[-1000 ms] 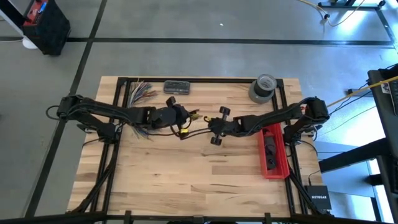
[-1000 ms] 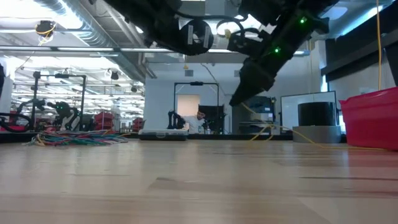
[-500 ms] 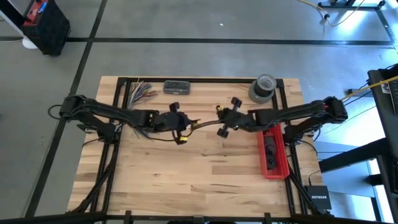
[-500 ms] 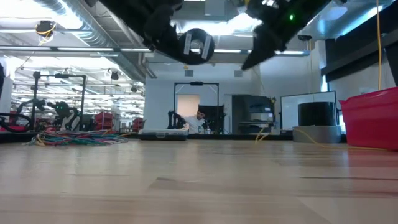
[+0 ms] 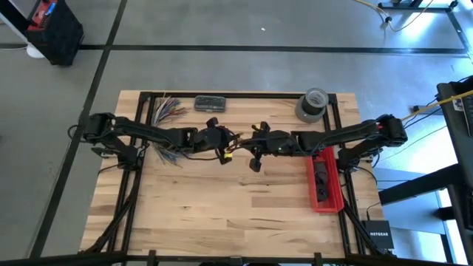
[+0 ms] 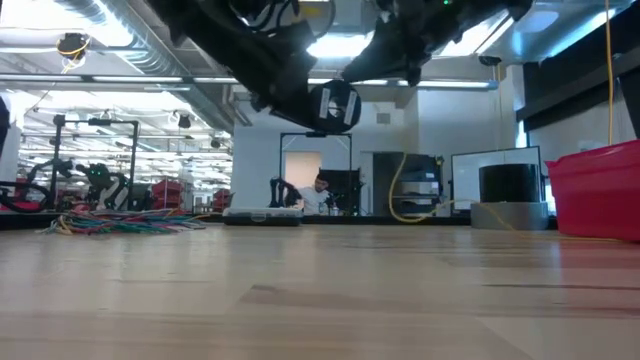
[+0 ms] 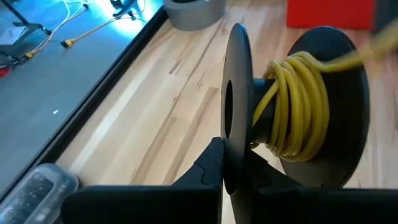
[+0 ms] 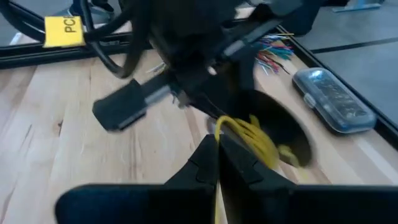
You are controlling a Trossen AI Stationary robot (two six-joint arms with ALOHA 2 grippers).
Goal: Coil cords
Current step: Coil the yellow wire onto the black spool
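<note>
In the right wrist view the yellow cord [image 8: 258, 142] and the black spool [image 8: 280, 134] behind it are smeared by blur. In the left wrist view the picture's edge cuts off the clear case [image 7: 37, 190] and the red bin [image 7: 326, 12].

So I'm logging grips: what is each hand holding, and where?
Left hand: black spool, by its flange edge. Right hand: yellow cord, pinched near the spool.
</note>
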